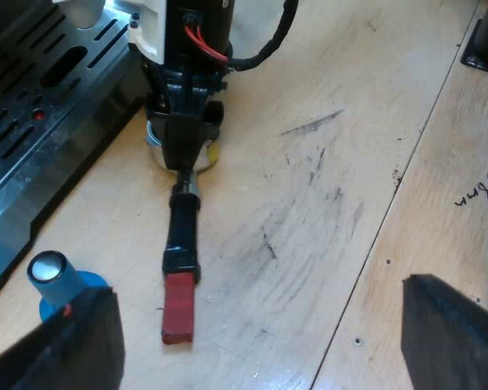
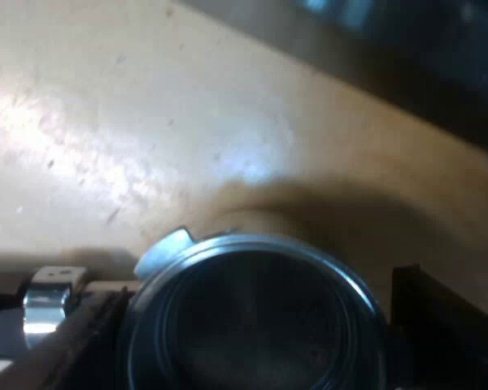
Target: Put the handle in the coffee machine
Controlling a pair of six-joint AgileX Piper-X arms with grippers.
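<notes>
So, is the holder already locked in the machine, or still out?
Out. The holder lies on the table beside the machine, its red end free, with the right gripper at its basket.

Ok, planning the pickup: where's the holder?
Left wrist view: the holder lies on the table beside the machine's drip tray, metal cup under the right gripper, red end near the blue tamper.

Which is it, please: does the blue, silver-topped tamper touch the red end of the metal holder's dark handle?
Apart. The left wrist view shows bare wooden table between the blue, silver-topped tamper and the metal holder's red handle end.
</notes>
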